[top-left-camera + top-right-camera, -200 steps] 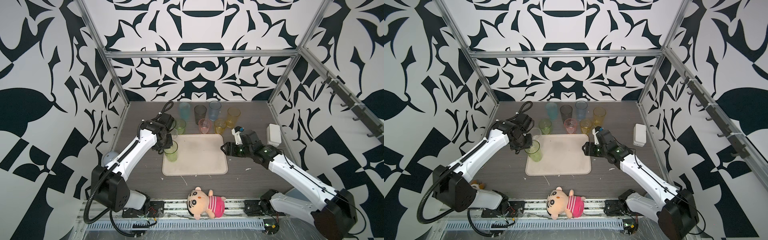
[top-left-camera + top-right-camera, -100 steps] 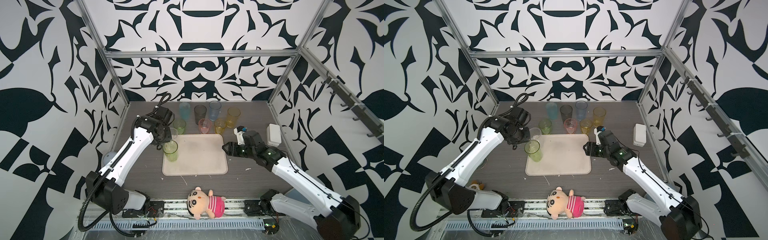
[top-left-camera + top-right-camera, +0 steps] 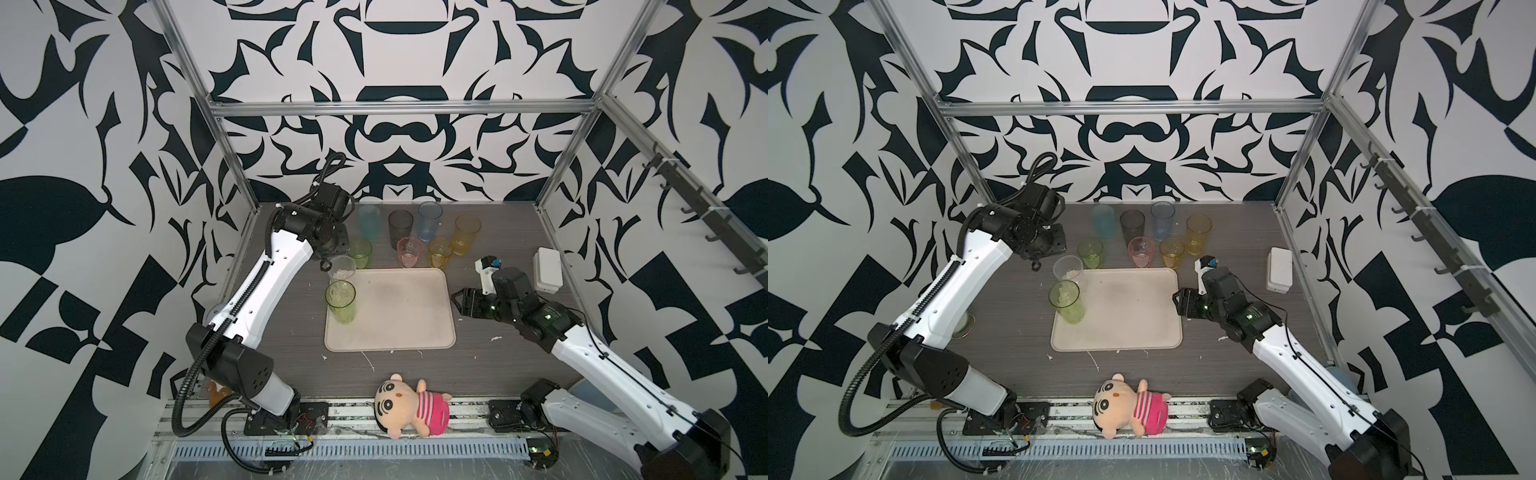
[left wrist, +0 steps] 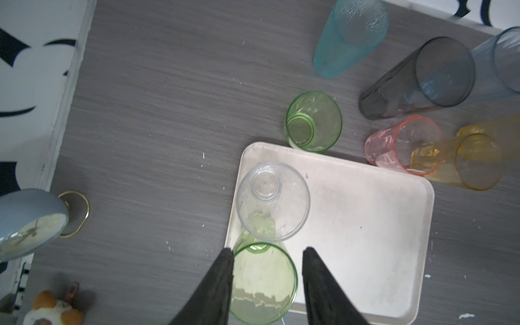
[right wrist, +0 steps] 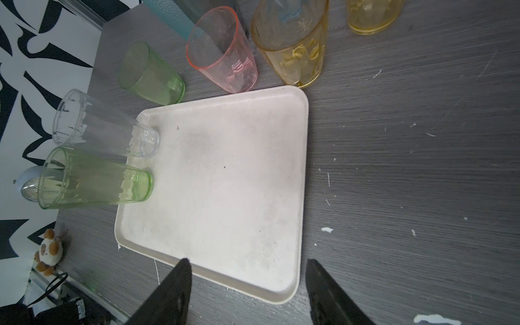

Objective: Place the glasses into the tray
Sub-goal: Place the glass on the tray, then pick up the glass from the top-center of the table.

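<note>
Two of the glasses stand upright in the tray [image 3: 399, 316], along its left side. The clear glass [image 3: 341, 268] is in the far left corner and the tall green glass [image 3: 341, 301] is just beside it on the near side.

The other seven are on the table beyond the tray's far rim. The short green glass [image 3: 360, 253], pink glass [image 3: 409, 251] and short yellow glass [image 3: 439, 252] stand close to the rim. The teal glass [image 3: 369, 220], grey glass [image 3: 401, 228], blue glass [image 3: 429, 220] and tall yellow glass [image 3: 466, 234] stand behind them.

The left gripper [image 4: 267, 250] hangs raised above the tray's far left corner. Its fingers are spread and grip nothing; in the left wrist view the tall green glass shows below, between them.

The right gripper [image 5: 248, 261] hangs raised at the tray's right edge, spread wide and empty.

A white box [image 3: 547, 270] lies at the right wall and a plush doll [image 3: 411, 409] lies at the near edge
</note>
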You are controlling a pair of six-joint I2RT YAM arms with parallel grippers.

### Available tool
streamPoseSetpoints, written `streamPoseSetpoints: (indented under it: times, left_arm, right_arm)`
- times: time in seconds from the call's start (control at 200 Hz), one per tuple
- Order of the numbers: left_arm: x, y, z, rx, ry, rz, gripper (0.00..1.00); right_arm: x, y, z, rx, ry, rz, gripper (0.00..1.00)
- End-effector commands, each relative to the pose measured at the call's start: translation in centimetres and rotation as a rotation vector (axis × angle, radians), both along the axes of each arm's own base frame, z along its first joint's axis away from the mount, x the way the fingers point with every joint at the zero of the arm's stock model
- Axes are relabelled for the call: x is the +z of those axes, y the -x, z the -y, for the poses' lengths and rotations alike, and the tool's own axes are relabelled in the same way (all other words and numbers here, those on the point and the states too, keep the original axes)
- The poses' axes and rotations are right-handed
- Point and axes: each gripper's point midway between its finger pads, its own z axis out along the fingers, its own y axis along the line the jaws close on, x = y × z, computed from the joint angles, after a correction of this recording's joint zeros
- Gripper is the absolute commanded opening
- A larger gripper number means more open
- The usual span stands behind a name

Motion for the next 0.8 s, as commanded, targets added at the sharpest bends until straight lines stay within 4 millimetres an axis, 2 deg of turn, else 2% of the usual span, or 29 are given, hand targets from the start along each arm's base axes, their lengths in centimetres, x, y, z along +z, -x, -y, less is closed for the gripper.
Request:
streamPoseSetpoints:
  times: [0.0, 0.185, 0.42, 0.795]
  left_arm:
    - [0.9, -1.5, 0.5, -0.004, -0.009, 0.030, 0.45]
    - [1.6, -4.7, 2.5, -0.019, 0.033, 0.080, 0.45]
    - [1.2, -8.7, 5.1, -0.038, 0.099, 0.165, 0.46]
    - [-1.7, -14.5, 8.8, -0.058, 0.174, 0.221, 0.46]
  right_arm:
    - [0.7, 0.0, 0.7, -0.009, 0.030, 0.046, 0.68]
    - [0.8, 0.2, 1.6, -0.022, 0.065, 0.078, 0.68]
    - [0.9, 0.4, 3.1, -0.046, 0.125, 0.116, 0.68]
    - [0.5, 0.7, 4.3, -0.061, 0.184, 0.150, 0.67]
